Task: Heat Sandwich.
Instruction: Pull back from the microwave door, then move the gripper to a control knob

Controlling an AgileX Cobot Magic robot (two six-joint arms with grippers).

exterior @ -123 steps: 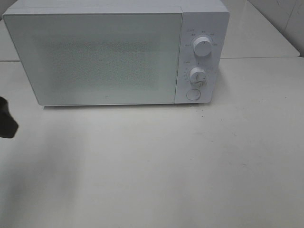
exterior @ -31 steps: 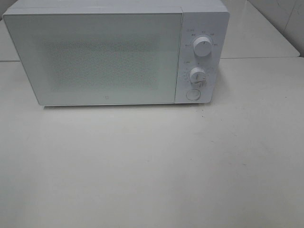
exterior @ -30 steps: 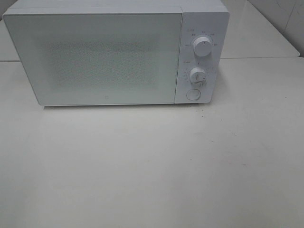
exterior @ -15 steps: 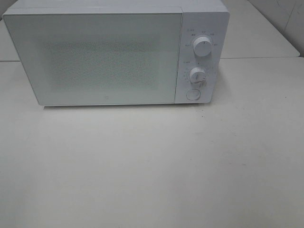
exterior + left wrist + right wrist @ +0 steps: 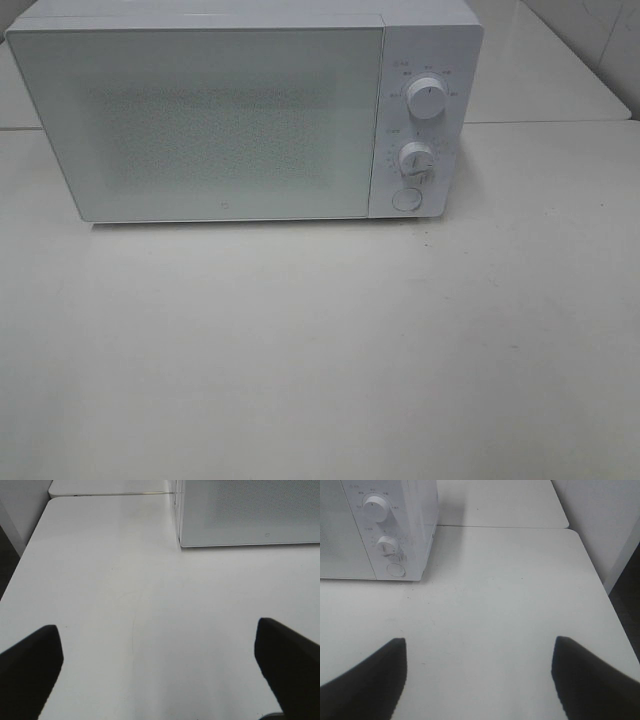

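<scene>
The sandwich and its plate are out of view in every frame. A white microwave (image 5: 220, 120) stands at the back of the table with its door shut; I cannot see through the frosted door. It also shows in the left wrist view (image 5: 250, 510) and the right wrist view (image 5: 395, 525). My left gripper (image 5: 160, 680) is open and empty above the bare table, left of the microwave. My right gripper (image 5: 479, 685) is open and empty above the table, right of the microwave. Neither gripper shows in the exterior high view.
The microwave panel has an upper knob (image 5: 427, 100), a lower knob (image 5: 416, 160) and a round button (image 5: 406, 199). The white table (image 5: 320, 350) stretches in front. A second table (image 5: 560, 70) adjoins behind. The table edge (image 5: 612, 610) drops off at the right.
The dark tip of my left arm, at the left edge of the exterior high view about four seconds ago, has left that view. Nothing has moved in the last second.
</scene>
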